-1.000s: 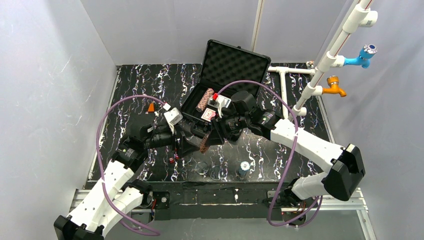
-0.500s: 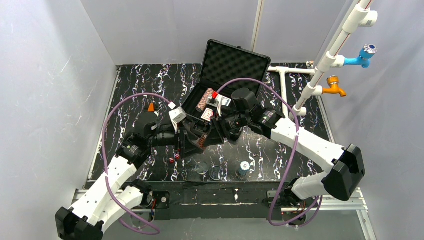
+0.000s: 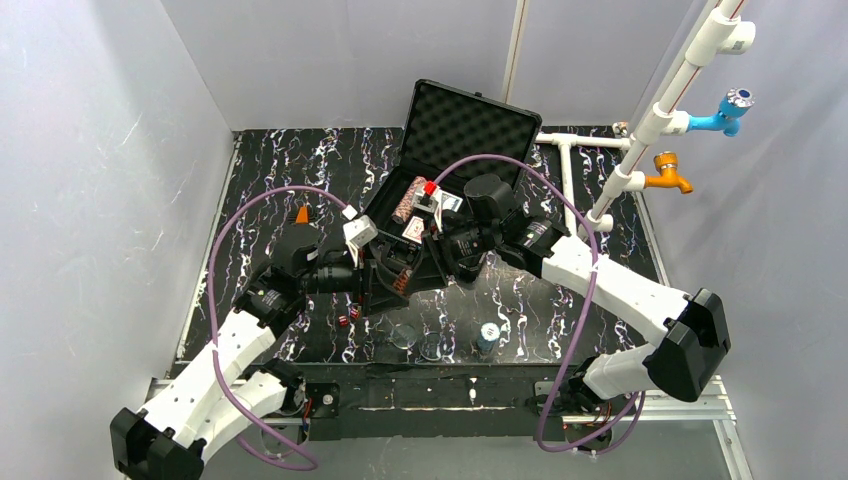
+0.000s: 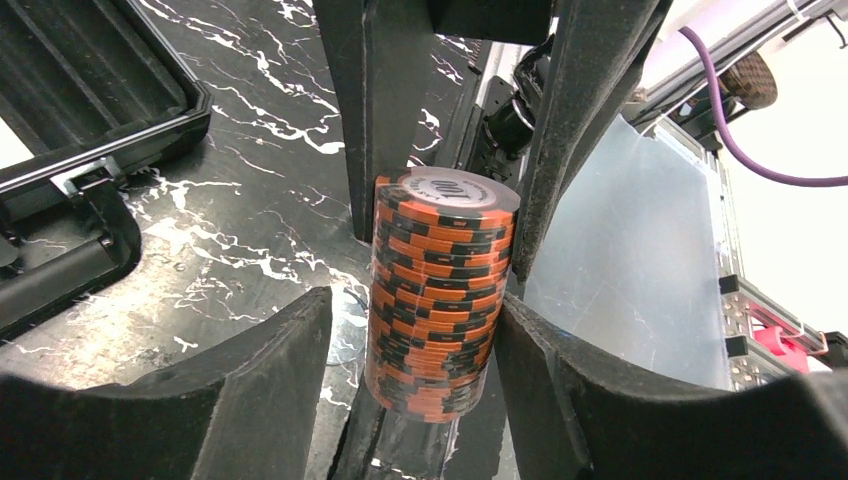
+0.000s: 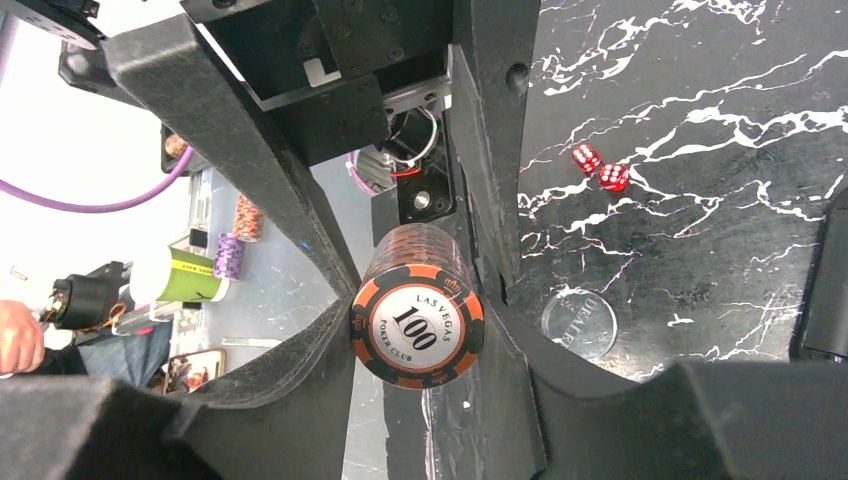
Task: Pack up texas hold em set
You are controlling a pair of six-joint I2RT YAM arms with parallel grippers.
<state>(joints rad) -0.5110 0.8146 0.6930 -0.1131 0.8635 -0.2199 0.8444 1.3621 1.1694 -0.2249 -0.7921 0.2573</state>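
Note:
A brown-orange and black chip stack hangs above the table in front of the open black case. My right gripper is shut on its far end, the "100" face turned to the right wrist camera. My left gripper is open, its fingers straddling the stack's other end, with a gap at one finger. In the case lie another chip stack and card decks. Two red dice lie on the table.
A clear dealer button and a blue chip stack sit near the front edge. A small orange piece lies at the left. The white pipe frame with taps stands at the right rear. Grey walls enclose the table.
My left gripper has moved right until its open fingers straddle the stack. My right gripper has carried the stack slightly up and left, toward it.

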